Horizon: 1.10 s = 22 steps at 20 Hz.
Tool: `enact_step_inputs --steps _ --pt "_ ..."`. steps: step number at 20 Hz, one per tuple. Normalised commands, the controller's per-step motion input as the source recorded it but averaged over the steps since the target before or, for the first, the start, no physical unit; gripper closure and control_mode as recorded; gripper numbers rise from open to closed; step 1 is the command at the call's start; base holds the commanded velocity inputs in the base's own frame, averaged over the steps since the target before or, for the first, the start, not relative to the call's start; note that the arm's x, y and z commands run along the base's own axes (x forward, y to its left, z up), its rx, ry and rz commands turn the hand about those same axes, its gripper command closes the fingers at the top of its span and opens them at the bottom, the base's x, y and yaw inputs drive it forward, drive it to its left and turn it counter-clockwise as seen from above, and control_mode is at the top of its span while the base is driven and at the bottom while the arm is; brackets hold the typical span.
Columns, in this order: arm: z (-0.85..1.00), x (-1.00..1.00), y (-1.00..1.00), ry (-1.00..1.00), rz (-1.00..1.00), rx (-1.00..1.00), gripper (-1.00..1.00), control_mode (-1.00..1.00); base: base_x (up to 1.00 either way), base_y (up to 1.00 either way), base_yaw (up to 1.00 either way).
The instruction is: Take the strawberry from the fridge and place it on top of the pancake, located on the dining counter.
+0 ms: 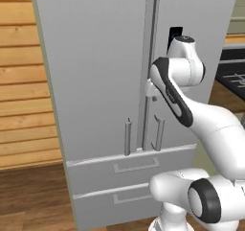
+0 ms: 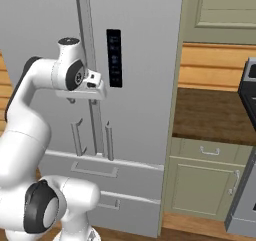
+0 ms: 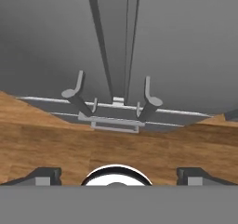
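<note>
fridge doors shut, gripper tips wide apart

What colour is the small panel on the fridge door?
Black panel on the light-grey fridge; clearest in the right base view.

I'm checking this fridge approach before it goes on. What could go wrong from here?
1. The tall light-grey two-door fridge is shut and the open end effector holds nothing, so it may close beside a slim vertical bar handle instead of around it.
2. The white arm sits close to the doors; a swinging door might hit it.
</note>
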Motion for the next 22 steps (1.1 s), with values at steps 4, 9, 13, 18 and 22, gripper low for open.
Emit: enact_step_inputs --steps 4,9,13,18,22 --pt "-0.86 0.02 -0.52 -0.13 0.00 0.06 -1.00 -1.00 0.00 0.00 0.00" --pt "-0.98 0.20 -0.57 -0.25 0.00 0.01 -1.00 -1.00 0.00 0.00 0.00" --pt "-0.73 0.59 -0.06 -0.27 0.00 0.00 -1.00 -1.00 0.00 0.00 0.00" --pt "-0.44 0.68 0.00 -0.04 0.00 -0.02 -1.00 -1.00 0.00 0.00 0.00" --pt "-0.23 0.40 -0.04 0.00 0.00 0.00 -1.00 -1.00 0.00 0.00 0.00"
